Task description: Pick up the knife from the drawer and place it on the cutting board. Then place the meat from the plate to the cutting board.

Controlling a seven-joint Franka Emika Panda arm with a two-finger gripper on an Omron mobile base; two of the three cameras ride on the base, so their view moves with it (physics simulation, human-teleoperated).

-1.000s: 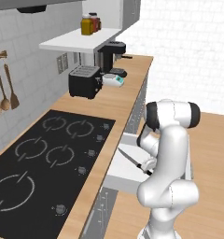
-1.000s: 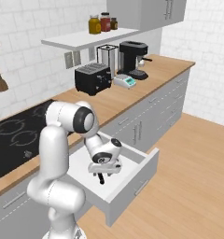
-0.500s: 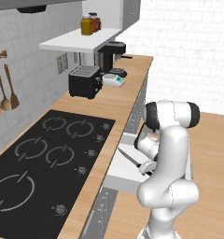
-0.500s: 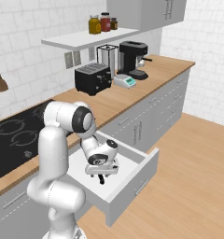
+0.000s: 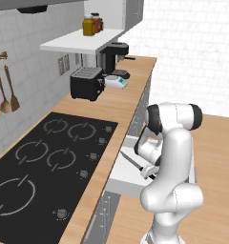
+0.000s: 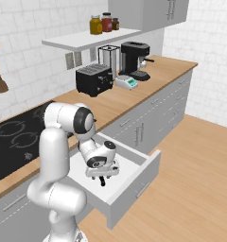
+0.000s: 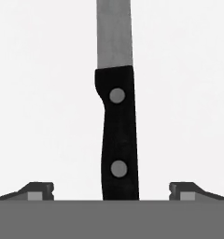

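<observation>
The drawer (image 5: pixel 122 177) stands pulled out under the counter, its grey front panel (image 6: pixel 134 182) toward the floor. The knife (image 7: pixel 117 135) lies flat on the white drawer floor, black handle toward the hand and silver blade (image 5: pixel 130 160) pointing away. My gripper (image 7: pixel 111 191) is down inside the drawer, open, with one fingertip (image 7: pixel 39 190) on each side of the handle and a wide gap to both. From the right base view the gripper (image 6: pixel 102 178) hangs low over the drawer floor. The cutting board, the meat and the plate are out of view.
A black hob (image 5: pixel 40 162) fills the wooden counter to the left of the drawer. Farther along stand a black toaster (image 5: pixel 87 83), a small scale (image 5: pixel 115 82) and a coffee machine (image 5: pixel 114 57). Jars (image 6: pixel 102 22) sit on the wall shelf. Open wooden floor (image 6: pixel 191 179) lies to the right.
The hand has sunk a little lower into the drawer, closer to the knife. The drawer and knife have not moved.
</observation>
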